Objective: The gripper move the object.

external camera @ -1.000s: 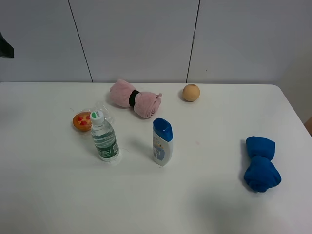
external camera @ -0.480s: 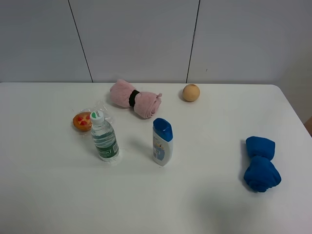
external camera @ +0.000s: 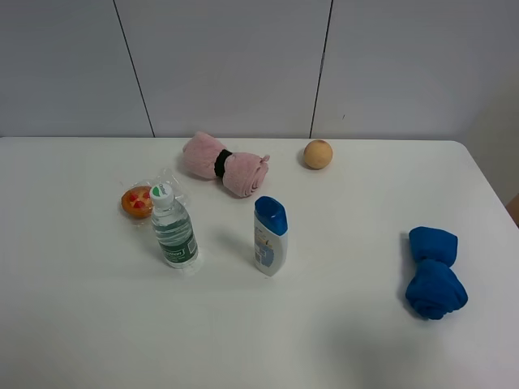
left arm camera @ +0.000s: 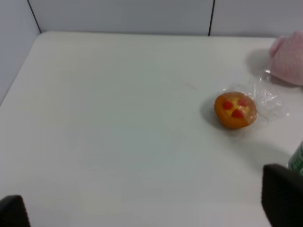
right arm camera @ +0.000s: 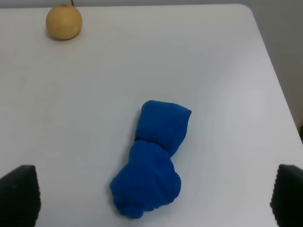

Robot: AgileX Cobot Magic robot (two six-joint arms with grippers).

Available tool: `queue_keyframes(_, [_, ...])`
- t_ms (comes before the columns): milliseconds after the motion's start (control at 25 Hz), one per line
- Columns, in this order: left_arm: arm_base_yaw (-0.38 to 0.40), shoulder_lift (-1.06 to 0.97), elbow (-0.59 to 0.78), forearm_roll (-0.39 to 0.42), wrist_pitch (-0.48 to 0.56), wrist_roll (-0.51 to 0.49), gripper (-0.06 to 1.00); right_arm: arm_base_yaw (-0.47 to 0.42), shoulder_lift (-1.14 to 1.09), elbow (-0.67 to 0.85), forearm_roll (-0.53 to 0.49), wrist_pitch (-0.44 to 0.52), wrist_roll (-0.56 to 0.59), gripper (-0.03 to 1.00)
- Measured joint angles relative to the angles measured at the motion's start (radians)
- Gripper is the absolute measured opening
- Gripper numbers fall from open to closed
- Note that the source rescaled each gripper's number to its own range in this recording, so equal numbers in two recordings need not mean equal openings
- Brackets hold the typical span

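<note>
The object, a small orange bun with red spots in clear crinkly plastic [external camera: 137, 201], lies on the white table at the left, just behind a water bottle [external camera: 173, 228]. It also shows in the left wrist view [left arm camera: 235, 110], ahead of my left gripper [left arm camera: 147, 207]. That gripper's black fingertips [left arm camera: 281, 198] stand wide apart, open and empty, well short of the bun. My right gripper [right arm camera: 154, 195] is also open and empty, hovering short of a rolled blue towel [right arm camera: 154, 161]. Neither arm shows in the exterior high view.
A blue-capped white bottle [external camera: 269, 236] stands mid-table. A rolled pink towel [external camera: 225, 164] and a plain tan ball [external camera: 318, 154] lie at the back. The blue towel [external camera: 434, 273] lies at the right. The table's back edge meets a grey wall.
A dark part at the far left edge of the exterior high view one second ago has gone out of view. The objects on the table have not moved.
</note>
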Motion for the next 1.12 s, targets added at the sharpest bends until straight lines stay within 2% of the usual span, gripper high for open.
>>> queue_keyframes(320, [0.000,-0.172,0.109,0.010,0.005,0.000,0.99,0.000,0.000,0.000,0.000,0.000,0.000,1.00])
queue_keyframes(600, [0.000,-0.178,0.140,0.013,0.056,0.000,0.99,0.000,0.000,0.000,0.000,0.000,0.000,1.00])
queue_keyframes(1120, [0.000,-0.178,0.140,0.013,0.057,0.000,0.99,0.000,0.000,0.000,0.000,0.000,0.000,1.00])
